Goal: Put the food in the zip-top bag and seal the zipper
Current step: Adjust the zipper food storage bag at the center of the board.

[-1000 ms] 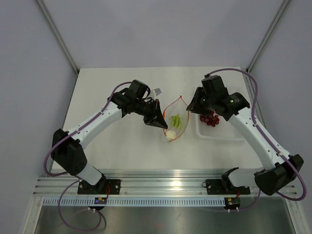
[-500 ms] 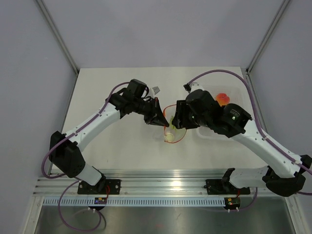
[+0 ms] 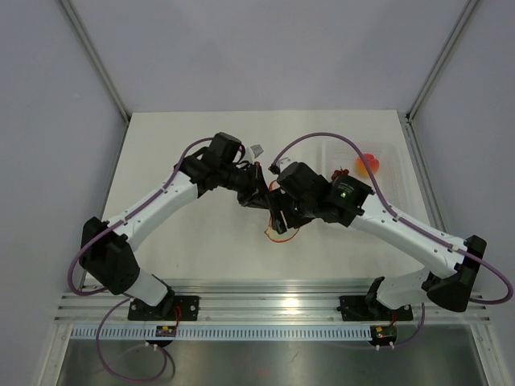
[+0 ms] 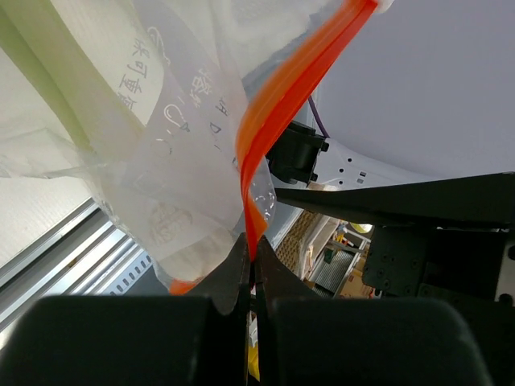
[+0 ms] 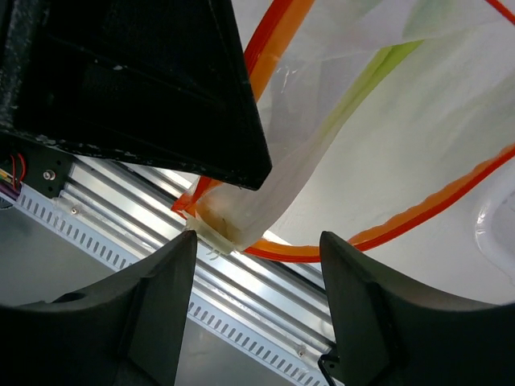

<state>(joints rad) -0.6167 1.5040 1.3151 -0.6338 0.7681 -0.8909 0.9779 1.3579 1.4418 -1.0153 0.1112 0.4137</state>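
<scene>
two claws meet over the middle of the white table (image 3: 185, 241) in the top view. my left gripper (image 4: 251, 261) is pinched fully closed on the thin orange-red zipper strip (image 4: 282, 96) of the small crinkly clear plastic zip-top bag (image 5: 402, 145). the strip runs from the fingertips up to the upper right of the left wrist view. my right gripper (image 5: 257, 241) has its fingers spread wide with nothing between them, and it hangs just above the bag's mouth, which gapes open with the zipper unsealed. a long pale-green vegetable stalk (image 5: 362, 84) lies inside the bag. the small round orange-pink peach-like fruit (image 3: 370, 163) sits in the rigid clear rectangular tray (image 3: 393, 183) at the right of the top view, well apart from the bag.
</scene>
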